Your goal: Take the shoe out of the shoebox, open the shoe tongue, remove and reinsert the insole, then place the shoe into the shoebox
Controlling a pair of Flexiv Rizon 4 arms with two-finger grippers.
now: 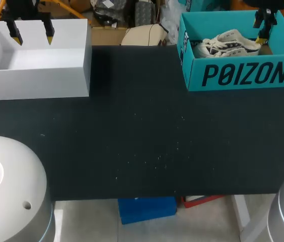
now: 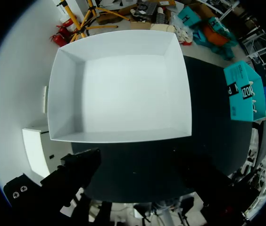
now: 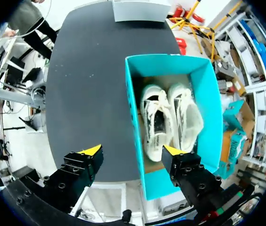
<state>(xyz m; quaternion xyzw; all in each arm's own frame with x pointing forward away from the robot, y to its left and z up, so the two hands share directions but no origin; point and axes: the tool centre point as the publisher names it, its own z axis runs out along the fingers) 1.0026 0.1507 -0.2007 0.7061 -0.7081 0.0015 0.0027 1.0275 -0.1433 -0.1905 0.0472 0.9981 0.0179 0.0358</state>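
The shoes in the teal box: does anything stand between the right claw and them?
Nothing visible does. The right claw hangs open above the teal shoebox, which has no lid, and the two white shoes lie uncovered inside it, side by side.

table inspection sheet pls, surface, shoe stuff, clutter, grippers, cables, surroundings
surface: dark table, a few pale specks
job's things: teal box at right rear, open; two white shoes side by side inside
clutter: white box at left rear, open top
grippers: left gripper open above the white box; right gripper open above the teal box, touching nothing
cables: nothing seen
surroundings: nothing seen reaching over the table
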